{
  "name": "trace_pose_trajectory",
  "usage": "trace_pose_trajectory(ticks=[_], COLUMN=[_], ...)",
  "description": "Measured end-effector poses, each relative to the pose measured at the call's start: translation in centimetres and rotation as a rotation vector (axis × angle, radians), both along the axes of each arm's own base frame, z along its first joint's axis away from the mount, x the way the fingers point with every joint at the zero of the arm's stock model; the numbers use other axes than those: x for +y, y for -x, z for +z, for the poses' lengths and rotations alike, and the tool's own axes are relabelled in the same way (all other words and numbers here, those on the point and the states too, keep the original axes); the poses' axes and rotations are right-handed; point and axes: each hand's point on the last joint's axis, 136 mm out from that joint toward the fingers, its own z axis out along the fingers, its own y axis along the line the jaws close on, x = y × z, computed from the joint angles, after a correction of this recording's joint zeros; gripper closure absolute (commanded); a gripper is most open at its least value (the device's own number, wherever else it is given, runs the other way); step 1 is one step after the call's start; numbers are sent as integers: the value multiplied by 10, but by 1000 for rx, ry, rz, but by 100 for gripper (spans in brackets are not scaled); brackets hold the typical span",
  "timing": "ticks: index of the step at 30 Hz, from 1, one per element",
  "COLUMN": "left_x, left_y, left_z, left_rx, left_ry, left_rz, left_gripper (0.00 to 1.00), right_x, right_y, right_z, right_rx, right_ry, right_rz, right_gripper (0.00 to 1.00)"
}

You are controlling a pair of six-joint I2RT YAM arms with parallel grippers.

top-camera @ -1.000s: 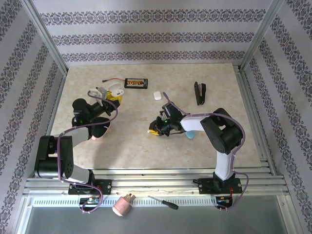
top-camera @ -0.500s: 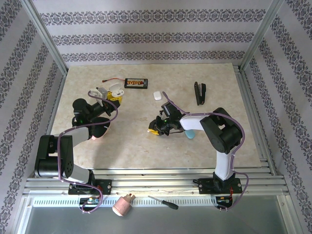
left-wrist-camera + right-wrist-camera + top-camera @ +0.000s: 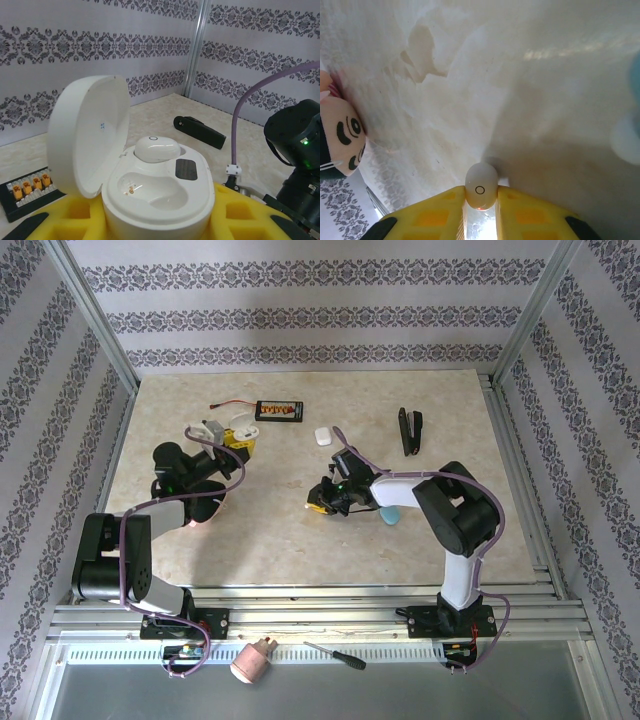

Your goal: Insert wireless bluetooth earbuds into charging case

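My left gripper (image 3: 235,440) is shut on an open white charging case (image 3: 160,200), its yellow fingers (image 3: 240,222) on either side of the base. The lid (image 3: 87,132) stands up on the left. One white earbud (image 3: 157,148) sits in the far socket; the near socket (image 3: 150,187) holds nothing. At the table's middle, my right gripper (image 3: 317,506) is low over the surface. Its yellow fingers (image 3: 530,212) are shut on a second white earbud (image 3: 480,182) marked with a small ring, just above the marble top.
A pale blue case (image 3: 389,515) lies just right of the right gripper. Another small white case (image 3: 322,436), a black clip-like object (image 3: 410,430) and a black connector board (image 3: 278,412) lie farther back. A pink plush toy (image 3: 195,510) sits near the left arm.
The left gripper with the open case has shifted slightly to the right. The right gripper has stayed almost still, holding its earbud.
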Motion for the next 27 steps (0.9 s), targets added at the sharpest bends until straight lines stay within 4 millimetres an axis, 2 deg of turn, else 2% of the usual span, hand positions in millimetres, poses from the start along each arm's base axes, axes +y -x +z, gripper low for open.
trace_pose_trajectory(ticks=[5,10,16,27], left_x=[-24,-51,-70,-97], left_y=[7,18,33,47], left_z=[-13,-24,-41,-69], left_rx=[-4,-38,-44,6], left_ry=[-72,-160,-202,-224], left_rz=[-44,-90,-149,-249], left_gripper=[78,78,78,77], right_x=[-17,-29,-44,-40], right_y=[3,1,5,-3], right_z=[12,38,67,142], right_rx=[-30,-90,-161,-329], right_ry=[28,37,69,45], right_rz=[-10,-9,8,66], right_gripper=[80,80,79,80])
